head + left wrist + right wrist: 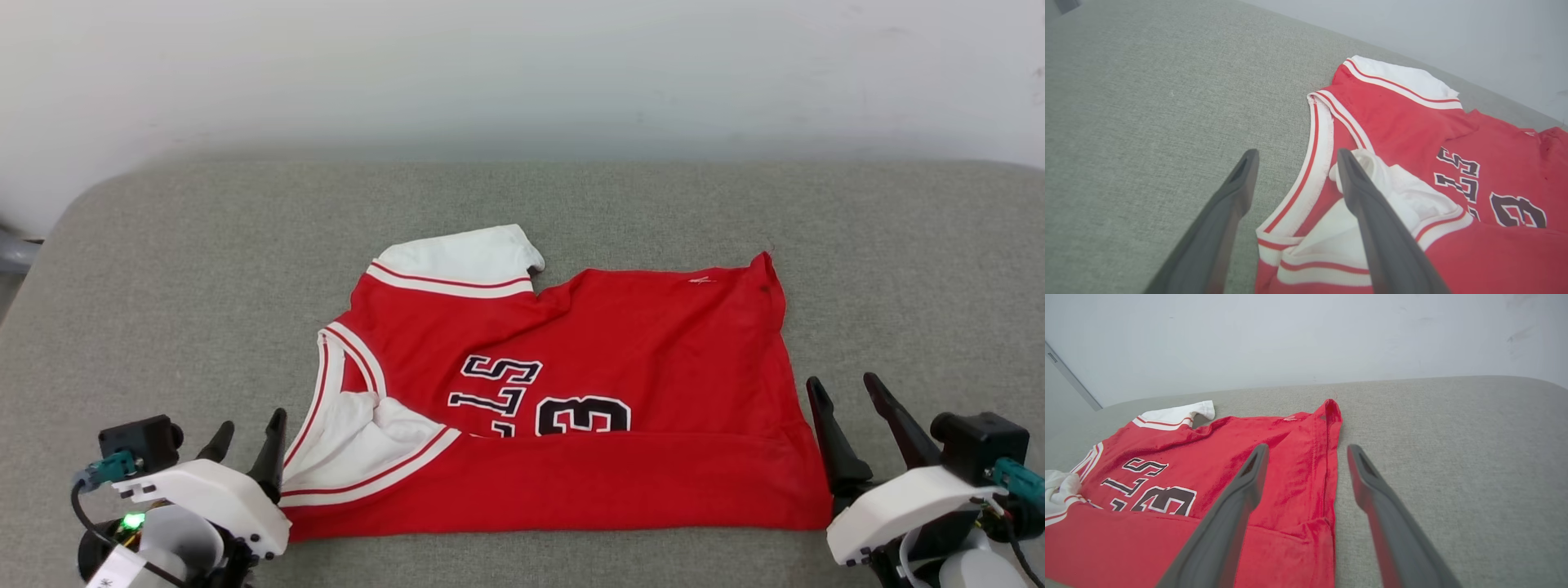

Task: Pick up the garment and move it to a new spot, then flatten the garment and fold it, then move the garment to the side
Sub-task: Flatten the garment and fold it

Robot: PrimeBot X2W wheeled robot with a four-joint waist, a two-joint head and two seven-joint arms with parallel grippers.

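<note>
The left gripper (247,441), fingers apart and empty, stands at the collar (322,351) end of the garment (620,343); the right gripper (847,396) — also spread, holding nothing — stands at its hem end; the garment lies half-folded on the grey bench (163,286), near edge turned over the number (584,416). The white sleeve (359,433) tucked beside the collar may bunch at the next fold; a finger catching one layer only would pull the fold open.

The left hand (253,420) is held low, with its two dark fingers (1233,204) spread wide apart. The right hand (842,380) is held the same way, fingers spread wide. White wrists (906,498) are seen behind both hands.
</note>
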